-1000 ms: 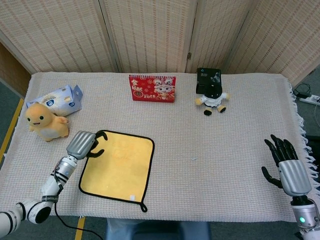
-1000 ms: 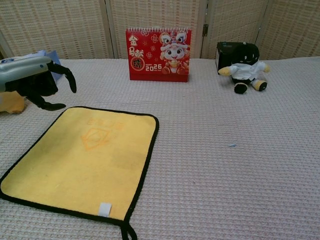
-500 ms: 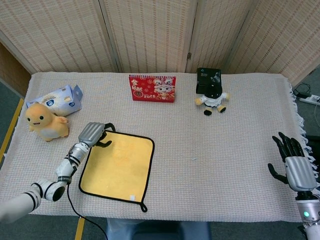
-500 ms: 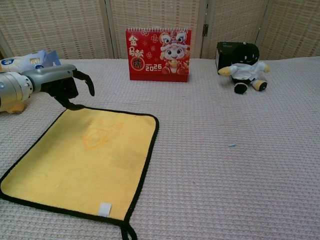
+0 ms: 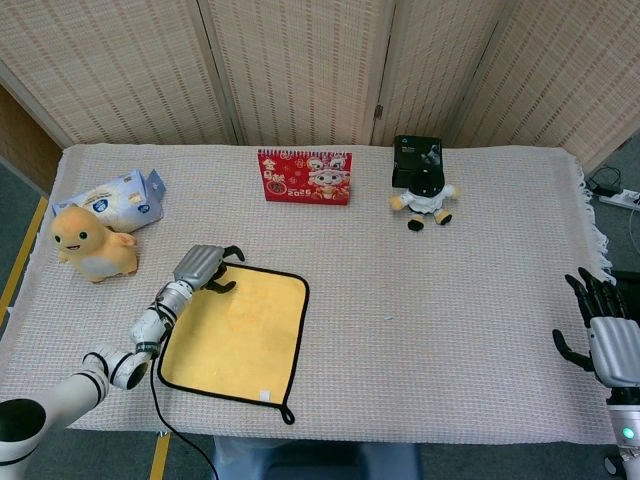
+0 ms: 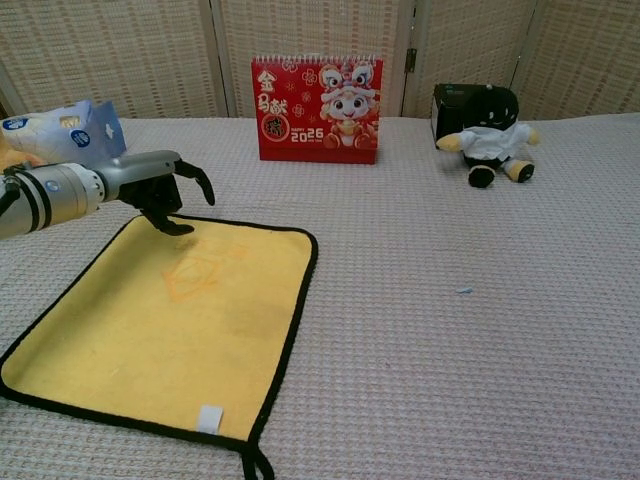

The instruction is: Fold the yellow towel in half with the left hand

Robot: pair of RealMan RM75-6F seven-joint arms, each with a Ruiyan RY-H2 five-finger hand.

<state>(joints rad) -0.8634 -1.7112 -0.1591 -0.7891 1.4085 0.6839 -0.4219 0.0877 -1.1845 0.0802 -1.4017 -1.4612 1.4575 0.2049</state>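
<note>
The yellow towel (image 5: 233, 328) (image 6: 165, 314) with black edging lies flat and unfolded on the table's near left. My left hand (image 5: 203, 267) (image 6: 160, 187) hovers over the towel's far left corner, fingers apart and curved downward, holding nothing; a fingertip seems to touch the towel's far edge. My right hand (image 5: 611, 337) stands open at the far right over the table edge, fingers spread upward, seen only in the head view.
A red 2026 calendar (image 5: 305, 177) (image 6: 318, 108) stands at the back centre. A black box with a small plush doll (image 5: 424, 194) (image 6: 489, 135) sits back right. An orange plush duck (image 5: 88, 243) and a blue-white packet (image 5: 122, 196) (image 6: 66, 130) lie at the left.
My left hand has moved right and forward from beside the towel's left edge to above its far left corner. My right hand has drifted further right and lower.
</note>
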